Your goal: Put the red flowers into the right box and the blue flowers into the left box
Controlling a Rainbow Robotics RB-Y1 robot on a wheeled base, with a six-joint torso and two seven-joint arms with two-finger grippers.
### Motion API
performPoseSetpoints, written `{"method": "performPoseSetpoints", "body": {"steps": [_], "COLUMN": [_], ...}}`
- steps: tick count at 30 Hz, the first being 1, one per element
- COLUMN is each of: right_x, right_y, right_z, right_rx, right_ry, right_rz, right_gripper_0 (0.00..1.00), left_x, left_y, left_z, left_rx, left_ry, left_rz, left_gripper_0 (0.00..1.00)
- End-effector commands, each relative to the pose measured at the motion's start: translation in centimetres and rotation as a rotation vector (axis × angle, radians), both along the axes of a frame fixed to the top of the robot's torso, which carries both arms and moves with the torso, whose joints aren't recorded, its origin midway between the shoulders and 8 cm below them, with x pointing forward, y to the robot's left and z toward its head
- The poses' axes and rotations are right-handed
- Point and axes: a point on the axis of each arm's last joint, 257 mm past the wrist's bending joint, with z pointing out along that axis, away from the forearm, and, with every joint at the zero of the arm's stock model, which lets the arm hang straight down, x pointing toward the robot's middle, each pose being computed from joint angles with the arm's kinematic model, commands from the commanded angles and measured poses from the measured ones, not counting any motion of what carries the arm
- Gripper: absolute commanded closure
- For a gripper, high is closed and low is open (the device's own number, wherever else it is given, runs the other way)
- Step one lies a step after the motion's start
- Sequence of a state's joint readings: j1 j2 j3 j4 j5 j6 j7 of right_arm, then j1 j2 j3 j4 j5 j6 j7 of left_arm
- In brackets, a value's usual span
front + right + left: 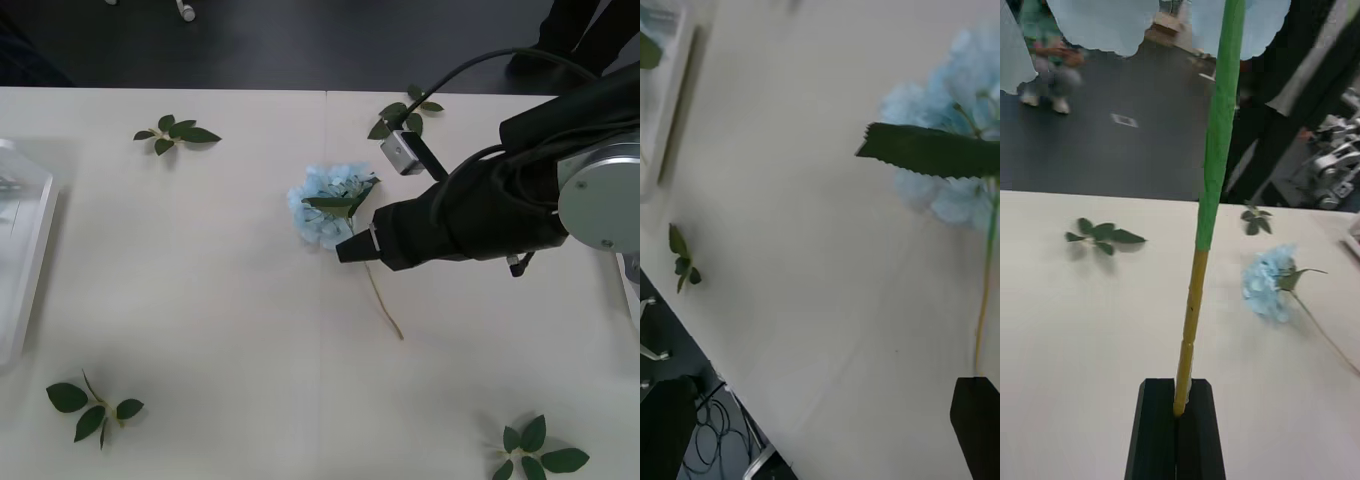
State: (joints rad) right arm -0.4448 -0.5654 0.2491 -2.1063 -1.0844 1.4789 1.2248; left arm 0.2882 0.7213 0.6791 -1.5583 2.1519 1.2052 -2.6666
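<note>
At the far left of the cream tabletop (200,300) sits the left box (25,260), a shallow white plastic tray with a raised rounded rim, only partly in view. The left gripper (1178,420), with black fingers, has them pressed together on the yellow lower end of a thin stem (1217,150) that turns green higher up and rises upright to pale sky-blue petals (1097,22) at its top: one of the blue flowers held above the table. Loose green leaf sprigs lie scattered about: one near the table's far edge on the left (175,133), one at the near left corner (90,408). Near the middle of the table lies another pale blue hydrangea cluster (325,205), a fluffy many-petalled head with a broad serrated green leaf (335,203) across it and a thin yellowish stem (383,300) trailing toward the robot. The right gripper (352,245), black-fingered on a black arm, hangs well above this head, where the stem leaves it. In the right wrist view its fingers (977,420) stand spread apart, with the stem running toward one of them; whether it touches cannot be told. Further right lie a leaf sprig at the far edge (405,112) and another at the near right corner (535,455).
</note>
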Motion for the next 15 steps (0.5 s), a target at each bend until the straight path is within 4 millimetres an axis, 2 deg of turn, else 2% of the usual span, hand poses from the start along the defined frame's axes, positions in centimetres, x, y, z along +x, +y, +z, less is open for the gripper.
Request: {"method": "performPoseSetpoints", "body": {"steps": [1, 4, 7, 11, 15], "right_x": [0.6, 1.5, 2.4, 3.5, 4.2], "right_y": [-0.9, -1.8, -3.1, -5.1, -6.9], "right_z": [0.1, -2.0, -5.1, -7.7, -9.5], "right_rx": [-0.041, -0.106, -0.183, -0.269, -0.334], "right_ry": [-0.014, -0.015, 0.003, -0.010, -0.028], "right_rz": [-0.066, -0.099, -0.135, -0.150, -0.109], "right_gripper_0": [0.00, 0.00, 0.00, 0.00, 0.00], "left_x": [-0.4, -0.5, -0.7, -0.9, -1.0], "left_y": [2.8, 4.3, 6.0, 8.7, 11.5], "left_z": [0.4, 0.1, -0.1, -1.1, -2.2], "left_rx": [0.210, 0.290, 0.255, 0.240, 0.222], "left_ry": [0.028, 0.064, 0.154, 0.262, 0.337], "left_rz": [0.046, 0.062, 0.106, 0.177, 0.256], "left_gripper_0": [1.00, 1.00, 1.00, 1.00, 1.00]}}
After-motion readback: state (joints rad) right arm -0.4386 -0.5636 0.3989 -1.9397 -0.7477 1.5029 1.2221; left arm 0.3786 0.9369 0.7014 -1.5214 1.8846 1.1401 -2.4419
